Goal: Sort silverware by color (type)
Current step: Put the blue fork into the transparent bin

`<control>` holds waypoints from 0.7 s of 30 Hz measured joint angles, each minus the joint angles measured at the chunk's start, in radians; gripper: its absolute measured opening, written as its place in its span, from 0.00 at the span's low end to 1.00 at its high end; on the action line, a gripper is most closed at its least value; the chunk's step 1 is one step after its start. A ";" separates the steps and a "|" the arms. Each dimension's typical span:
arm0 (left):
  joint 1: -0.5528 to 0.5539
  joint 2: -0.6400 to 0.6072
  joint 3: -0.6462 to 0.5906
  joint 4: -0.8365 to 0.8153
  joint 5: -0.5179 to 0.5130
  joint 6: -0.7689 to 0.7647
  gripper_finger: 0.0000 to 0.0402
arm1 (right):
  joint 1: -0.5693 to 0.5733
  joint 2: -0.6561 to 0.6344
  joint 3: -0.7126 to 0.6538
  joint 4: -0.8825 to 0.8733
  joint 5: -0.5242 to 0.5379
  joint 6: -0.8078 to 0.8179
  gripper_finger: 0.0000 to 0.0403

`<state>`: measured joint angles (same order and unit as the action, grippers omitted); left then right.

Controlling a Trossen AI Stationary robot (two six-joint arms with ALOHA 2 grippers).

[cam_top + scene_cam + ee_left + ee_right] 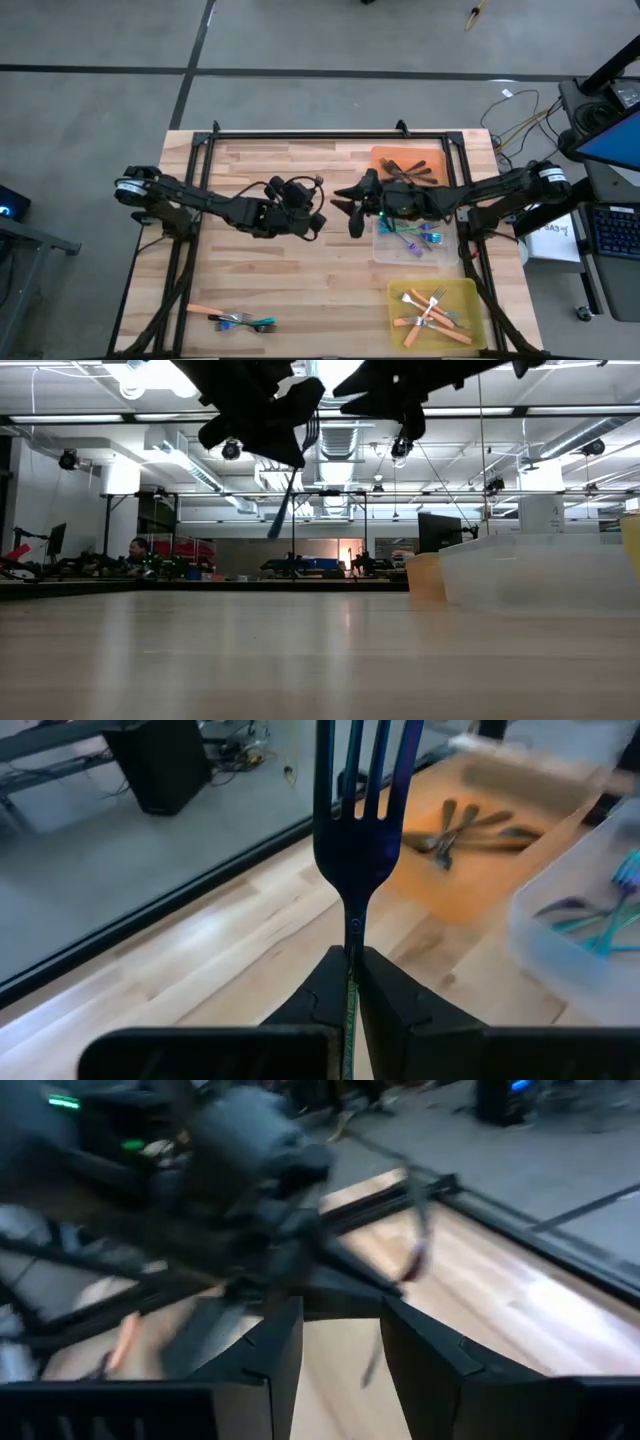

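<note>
Fork (355, 830) is held off the table over the middle of the board, just left of the trays; handle is pinched edge-on between the left gripper (352, 982) fingers, tines up, the fork across the gripper's line. In the low view its long axis hangs steeply, slightly tilted. Handle looks dark, greenish at the pinch; colour can't be called for sure. Judged light, stiff, slick metal tines, so it is best taken mid-handle and could pivot in a thin pinch. Right gripper (335, 1342) hangs facing it, close by, fingers apart, nothing held. Orange tray (437, 158) holds dark forks, clear tray (380, 250) blue ones, yellow tray (400, 330) orange ones. A few unsorted forks (232, 319) are left at the near-left corner
</note>
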<state>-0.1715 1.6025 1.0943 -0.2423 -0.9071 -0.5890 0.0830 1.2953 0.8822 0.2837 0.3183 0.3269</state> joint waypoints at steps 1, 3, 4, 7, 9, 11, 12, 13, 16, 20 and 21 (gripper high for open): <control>-0.003 0.001 0.000 0.020 -0.001 0.014 0.00 | 0.000 0.000 -0.020 0.031 0.030 0.003 0.32; -0.007 0.002 0.000 0.041 0.000 0.041 0.00 | 0.000 0.000 -0.051 0.065 0.071 0.016 0.32; -0.008 0.003 0.000 0.048 0.001 0.049 0.00 | 0.000 0.000 -0.061 0.079 0.078 0.021 0.32; -0.008 0.003 0.000 0.075 0.004 0.056 0.00 | 0.000 0.000 -0.089 0.127 0.080 0.014 0.32; -0.011 0.003 0.000 0.094 0.022 0.056 0.00 | 0.000 0.002 -0.094 0.141 0.083 -0.020 0.32; -0.018 0.003 0.001 0.097 0.031 0.056 0.00 | 0.000 0.002 -0.094 0.142 0.080 -0.084 0.32; -0.020 0.003 0.002 0.103 0.033 0.056 0.00 | 0.000 0.002 -0.094 0.141 0.077 -0.124 0.32; -0.023 0.003 0.002 0.106 0.034 0.056 0.00 | 0.000 0.003 -0.094 0.141 0.077 -0.167 0.32; -0.026 0.003 0.002 0.126 0.028 0.057 0.00 | 0.000 0.010 -0.094 0.138 0.075 -0.250 0.32; -0.033 0.003 0.002 0.146 0.026 0.058 0.00 | -0.001 0.019 -0.093 0.145 0.075 -0.294 0.32; -0.034 0.003 0.002 0.146 0.027 0.059 0.00 | -0.001 0.020 -0.093 0.143 0.075 -0.297 0.32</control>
<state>-0.2050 1.6051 1.0958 -0.0966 -0.8805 -0.5302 0.0822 1.3151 0.7887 0.4263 0.3935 0.0300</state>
